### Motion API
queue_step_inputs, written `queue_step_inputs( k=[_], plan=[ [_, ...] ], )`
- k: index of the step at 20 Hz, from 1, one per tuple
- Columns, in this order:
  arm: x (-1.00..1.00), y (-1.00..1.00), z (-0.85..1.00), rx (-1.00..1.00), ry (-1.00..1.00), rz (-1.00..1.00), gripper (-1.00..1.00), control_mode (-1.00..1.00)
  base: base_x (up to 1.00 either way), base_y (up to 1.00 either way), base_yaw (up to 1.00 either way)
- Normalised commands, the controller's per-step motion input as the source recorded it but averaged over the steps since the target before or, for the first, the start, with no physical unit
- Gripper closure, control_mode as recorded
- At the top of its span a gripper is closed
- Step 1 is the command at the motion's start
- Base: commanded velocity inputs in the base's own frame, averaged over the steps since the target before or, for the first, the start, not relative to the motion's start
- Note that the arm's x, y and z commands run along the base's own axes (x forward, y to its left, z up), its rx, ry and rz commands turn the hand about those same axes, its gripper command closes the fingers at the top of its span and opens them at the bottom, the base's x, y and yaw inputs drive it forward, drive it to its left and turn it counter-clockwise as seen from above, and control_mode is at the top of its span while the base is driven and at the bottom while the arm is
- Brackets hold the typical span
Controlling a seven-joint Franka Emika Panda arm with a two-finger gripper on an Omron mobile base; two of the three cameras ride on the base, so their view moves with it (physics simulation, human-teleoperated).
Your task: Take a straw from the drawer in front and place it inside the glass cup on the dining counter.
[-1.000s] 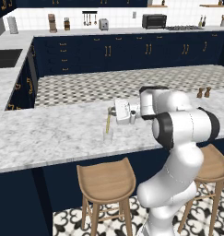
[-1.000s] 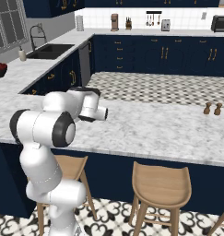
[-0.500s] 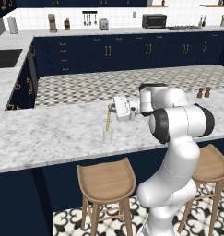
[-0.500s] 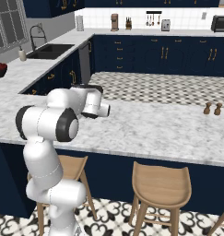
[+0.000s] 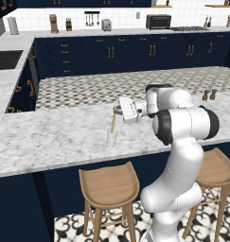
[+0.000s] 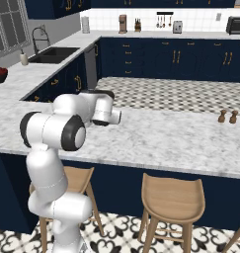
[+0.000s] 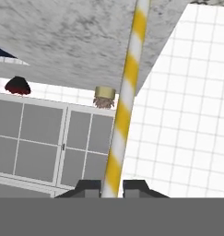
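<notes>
wooden stools point(image 5: 110, 181); toaster oven point(image 5: 158, 21); sink point(image 6: 54, 54)

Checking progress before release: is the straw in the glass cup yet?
Cannot tell: the straw hangs from the gripper over the barely visible glass cup.

Long marbled dining counter point(image 5: 50, 142), glass cup point(image 5: 111, 137) standing on it, two small shakers point(image 5: 209, 94) close together

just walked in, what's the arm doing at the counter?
The gripper is shut on the straw, its fingers pinching one end. It holds the straw above the glass cup on the dining counter, lower end at or just inside the rim. The straw is not yet released.
</notes>
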Motion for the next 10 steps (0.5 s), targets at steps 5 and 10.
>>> queue_step_inputs(
  k=[5,10],
  plan=[
    [-0.01,0.0,0.0,0.0,0.0,0.07,1.0,-1.0,0.0,0.0,0.0],
    [-0.13,0.0,0.0,0.0,0.0,0.11,1.0,-1.0,0.0,0.0,0.0]
  ],
)
